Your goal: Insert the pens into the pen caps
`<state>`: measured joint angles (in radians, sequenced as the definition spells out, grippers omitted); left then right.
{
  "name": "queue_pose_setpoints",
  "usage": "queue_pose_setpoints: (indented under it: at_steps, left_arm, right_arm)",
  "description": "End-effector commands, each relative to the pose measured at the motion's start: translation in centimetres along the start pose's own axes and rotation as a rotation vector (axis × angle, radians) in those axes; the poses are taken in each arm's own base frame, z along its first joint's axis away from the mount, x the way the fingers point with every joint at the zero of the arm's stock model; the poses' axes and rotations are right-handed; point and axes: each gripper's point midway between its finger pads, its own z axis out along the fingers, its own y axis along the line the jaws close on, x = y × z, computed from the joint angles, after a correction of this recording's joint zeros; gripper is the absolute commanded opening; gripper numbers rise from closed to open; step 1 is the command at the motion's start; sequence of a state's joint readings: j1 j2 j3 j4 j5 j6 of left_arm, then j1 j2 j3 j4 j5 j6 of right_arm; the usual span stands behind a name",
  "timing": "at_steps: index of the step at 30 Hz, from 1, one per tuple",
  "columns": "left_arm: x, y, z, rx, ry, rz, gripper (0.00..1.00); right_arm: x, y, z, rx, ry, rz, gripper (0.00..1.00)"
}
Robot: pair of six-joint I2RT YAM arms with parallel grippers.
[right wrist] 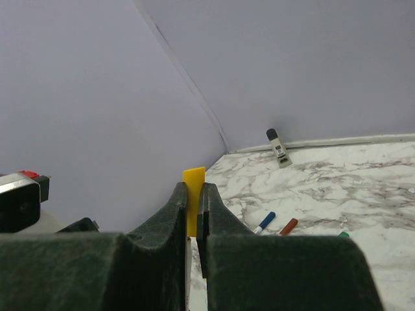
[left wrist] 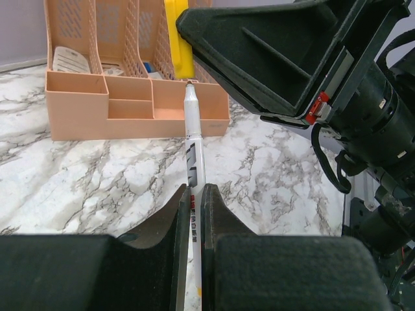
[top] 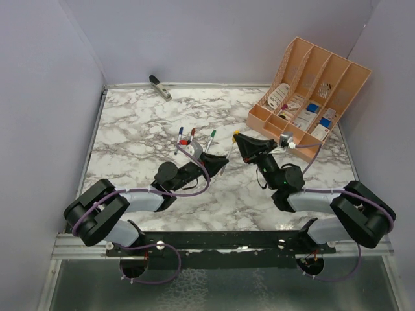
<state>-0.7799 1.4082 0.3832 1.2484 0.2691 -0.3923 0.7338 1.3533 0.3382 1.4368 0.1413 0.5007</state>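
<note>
- A marble-patterned table (top: pixel 130 129) is seen from above, with an orange organizer (top: pixel 311 91) standing at its far right corner. It is the landmark for everything below.
- The left gripper (top: pixel 224 162) reaches in from the left and ends left of the organizer's front corner, closer to the arm bases than the organizer is.
- In the left wrist view, the left gripper (left wrist: pixel 193 194) is clenched on a slim silvery-white pen (left wrist: pixel 193 152). The pen sticks straight out past the fingers, and its tip points toward the organizer (left wrist: pixel 130 97).
- The right gripper (top: pixel 237 137) sits just beside the left one, between it and the organizer.
- In the right wrist view, the right gripper (right wrist: pixel 192 192) is clamped on a yellow cap (right wrist: pixel 194 180), whose top pokes out above the fingers.
- From the left wrist camera, the yellow cap (left wrist: pixel 178 35) hangs in front of the organizer, directly above the pen tip. The tip reaches the cap's lower end, but it is unclear whether it has entered.
- Three pens (top: pixel 191 136) lie side by side on the table, farther left of the organizer than both grippers. Their ends are blue (right wrist: pixel 264 222), red (right wrist: pixel 288 226) and green (right wrist: pixel 343 234).
- A dark-and-white clip-like object (top: pixel 160 87) lies far left of the organizer, against the back wall.
</note>
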Motion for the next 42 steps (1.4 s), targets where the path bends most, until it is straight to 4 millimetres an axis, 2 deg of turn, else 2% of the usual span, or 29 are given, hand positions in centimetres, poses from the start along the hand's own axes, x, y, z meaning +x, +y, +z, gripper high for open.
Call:
queue_pose_setpoints:
  at_steps: [1,17,42]
  left_arm:
    - [-2.6,-0.6,0.5,0.022,-0.075,0.017,0.0]
    - [-1.9,-0.4,0.6,0.014,-0.06,0.008,0.0]
    - [-3.3,-0.3,0.3,-0.007,-0.1,0.02,0.0]
  right_arm:
    - [-6.7,3.9,-0.5,-0.164,-0.266,0.055,0.01]
    - [-7.3,4.4,-0.3,-0.181,-0.282,0.073,0.01]
    - [-7.0,4.6,-1.1,-0.189,-0.256,0.089,0.01]
